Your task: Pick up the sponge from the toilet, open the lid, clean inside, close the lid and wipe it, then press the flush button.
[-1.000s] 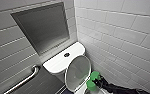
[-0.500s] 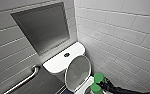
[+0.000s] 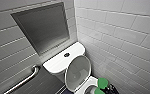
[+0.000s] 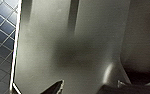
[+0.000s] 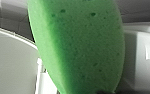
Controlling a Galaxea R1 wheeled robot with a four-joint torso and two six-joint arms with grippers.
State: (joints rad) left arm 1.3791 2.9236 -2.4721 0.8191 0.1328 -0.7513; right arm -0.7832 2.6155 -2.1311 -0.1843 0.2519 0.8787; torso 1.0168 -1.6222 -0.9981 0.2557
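The white toilet (image 3: 56, 65) stands against the grey tiled wall, its flush button (image 3: 66, 54) on the flat tank top. The oval lid (image 3: 78, 71) is raised and leans back toward the tank, greyish underside facing me. At the bowl's right rim (image 3: 91, 83), the bright green sponge (image 3: 102, 82) sits in my right gripper (image 3: 105, 87), which is shut on it. The sponge (image 5: 78, 45) looms large in the right wrist view, with white ceramic behind it. My left gripper (image 4: 88, 85) is open beside a smooth grey surface, holding nothing.
A metal grab bar (image 3: 26, 80) runs along the left wall. A recessed grey panel (image 3: 44, 27) sits above the tank. The tiled side wall (image 3: 121, 45) is close on the right. Blue floor tiles (image 4: 2, 37) show in the left wrist view.
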